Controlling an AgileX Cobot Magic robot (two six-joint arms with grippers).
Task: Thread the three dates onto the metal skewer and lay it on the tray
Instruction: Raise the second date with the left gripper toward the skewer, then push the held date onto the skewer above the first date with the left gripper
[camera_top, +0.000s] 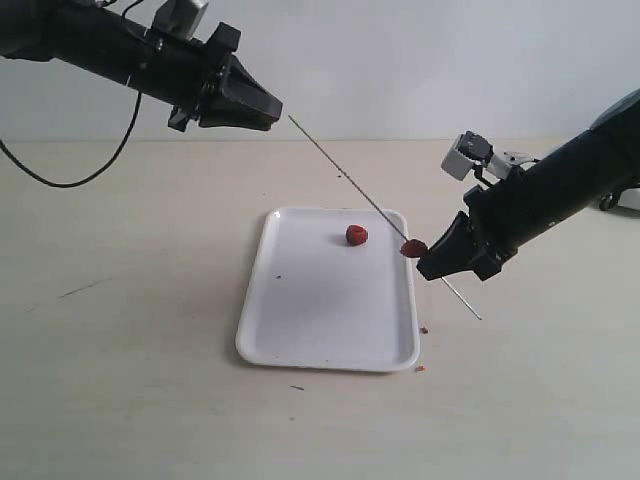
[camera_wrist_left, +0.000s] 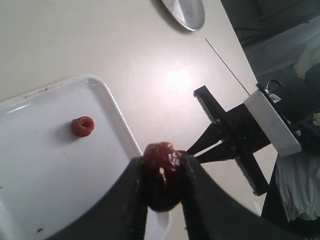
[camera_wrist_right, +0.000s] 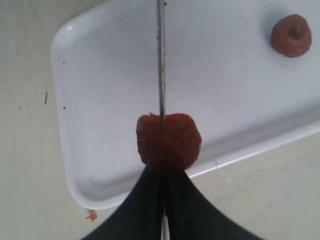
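My right gripper is shut on the metal skewer, which slants up and left over the tray. One date is threaded on the skewer right against the right fingertips; the right wrist view shows that date with the skewer running through it. My left gripper hangs high at the upper left, near the skewer's upper tip, shut on a second date. A third date lies loose on the tray; it also shows as a date in the left wrist view.
A round steel plate lies on the table beyond the tray in the left wrist view. Small red crumbs lie on the table by the tray's near right corner. A black cable loops behind the left arm.
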